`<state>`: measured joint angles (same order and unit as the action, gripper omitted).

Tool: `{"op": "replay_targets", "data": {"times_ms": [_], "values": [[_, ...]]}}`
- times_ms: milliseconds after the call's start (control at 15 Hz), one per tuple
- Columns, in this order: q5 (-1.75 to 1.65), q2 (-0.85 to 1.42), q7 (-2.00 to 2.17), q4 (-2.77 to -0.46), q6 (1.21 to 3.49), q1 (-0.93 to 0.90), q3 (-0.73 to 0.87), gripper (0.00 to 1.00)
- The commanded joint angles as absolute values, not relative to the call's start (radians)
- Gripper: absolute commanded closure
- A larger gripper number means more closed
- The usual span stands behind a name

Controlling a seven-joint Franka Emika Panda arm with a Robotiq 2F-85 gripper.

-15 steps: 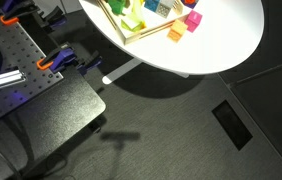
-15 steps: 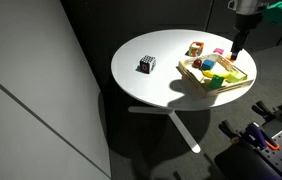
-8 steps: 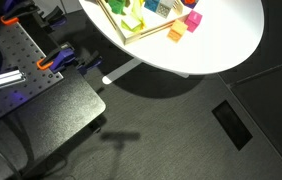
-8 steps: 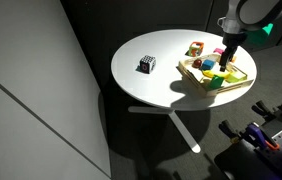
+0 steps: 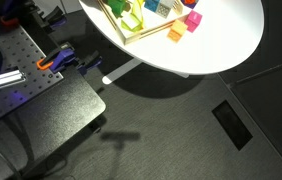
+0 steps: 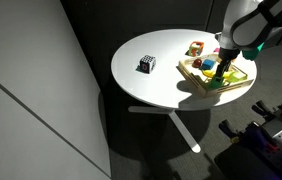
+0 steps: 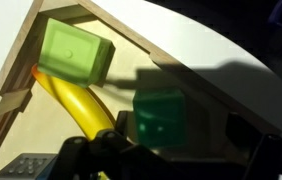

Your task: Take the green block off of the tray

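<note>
The light-wood tray (image 6: 239,84) sits on the round white table and holds several coloured blocks. In the wrist view the lime-green block (image 7: 73,52) lies in the tray near its rim (image 7: 131,35), up and to the left of my gripper. It also shows in both exterior views (image 5: 133,22) (image 6: 215,83). My gripper (image 7: 181,150) is low over the tray (image 6: 226,62). Its jaws stand wide apart around a darker green-teal block (image 7: 159,120) that lies in shadow, closer to the left finger. A yellow curved piece (image 7: 76,105) lies beside it.
An orange block (image 5: 176,33) and a red-pink block (image 5: 193,18) lie on the table outside the tray. A black-and-white cube (image 6: 146,65) sits on the table's far side. The table edge (image 5: 181,72) drops to dark floor.
The arm has come almost straight down over the tray, from high above it to low among the blocks. The blocks have not moved.
</note>
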<state>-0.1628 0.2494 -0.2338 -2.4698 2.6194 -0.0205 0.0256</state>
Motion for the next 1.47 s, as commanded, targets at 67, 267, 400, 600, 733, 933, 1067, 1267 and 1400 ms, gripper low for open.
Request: {"op": "replay_targets", "data": {"times_ms": [67, 267, 400, 600, 733, 933, 1067, 1267, 1400], "values": [[-0.193, 0.32, -0.205, -2.435, 2.674, -0.011, 0.035, 0.0], [-0.192, 0.357, -0.202, -2.411, 2.693, -0.014, 0.039, 0.0], [-0.19, 0.379, -0.202, -2.393, 2.698, -0.015, 0.039, 0.0], [-0.193, 0.405, -0.197, -2.37, 2.689, -0.019, 0.043, 0.25], [-0.192, 0.414, -0.196, -2.358, 2.671, -0.02, 0.043, 0.42], [-0.19, 0.409, -0.184, -2.345, 2.635, -0.024, 0.047, 0.66], [-0.187, 0.388, -0.18, -2.343, 2.597, -0.022, 0.046, 0.68], [-0.18, 0.344, -0.19, -2.349, 2.544, -0.014, 0.041, 0.7], [-0.177, 0.312, -0.189, -2.352, 2.518, -0.014, 0.037, 0.7]]}}
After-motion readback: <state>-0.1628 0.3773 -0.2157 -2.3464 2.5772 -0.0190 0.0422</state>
